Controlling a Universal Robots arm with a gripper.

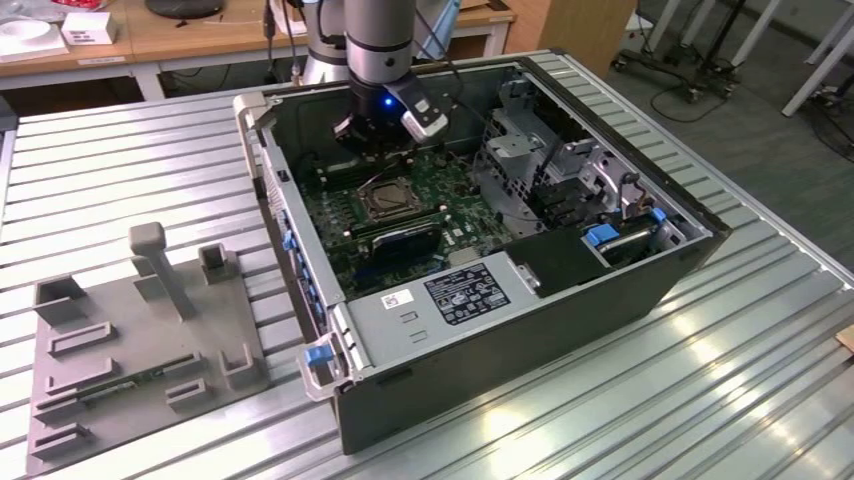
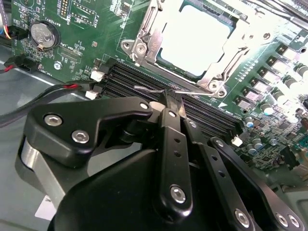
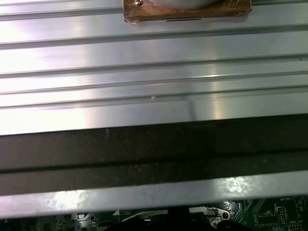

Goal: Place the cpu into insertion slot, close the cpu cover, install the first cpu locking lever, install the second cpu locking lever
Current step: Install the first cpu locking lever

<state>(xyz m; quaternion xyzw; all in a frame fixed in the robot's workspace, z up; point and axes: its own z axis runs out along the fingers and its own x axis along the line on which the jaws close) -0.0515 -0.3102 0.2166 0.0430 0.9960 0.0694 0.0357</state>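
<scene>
Reaching down into the open computer case (image 1: 534, 330) with the gripper (image 2: 171, 98), over the green board (image 2: 86, 29) that carries the socket (image 1: 387, 200). Tips pressed together with no gap between them, right at a thin wire lever (image 2: 147, 89) running along the socket's near edge. Hard to tell whether pinching that lever or merely bearing on it.

Plenty to go wrong here, judging by the layout:
- Slipping off the lever. Thin, springy wire under narrow tips, so likely to snap back up if pushed off-line.
- Scraping the black memory slots (image 2: 125, 79), just beside the socket on the gripper's side, or clipping the small white connectors next to them, if driven too low.
- Jamming instead of latching, should the lever's end miss its hook at the socket's corner.
- Bending the cpu cover (image 2: 146, 36) or loading the chip unevenly, if forced down while the frame sits slightly proud.

As for the cpu (image 2: 192, 38): seated inside the socket, flat and level as far as can be judged. Pale, almost white square face, washed by glare, no markings readable. Framed on all visible sides by the cover, a silvery metal surround with an open middle, apparently lowered over the chip's edges, with a screw at the socket's near corner.
</scene>
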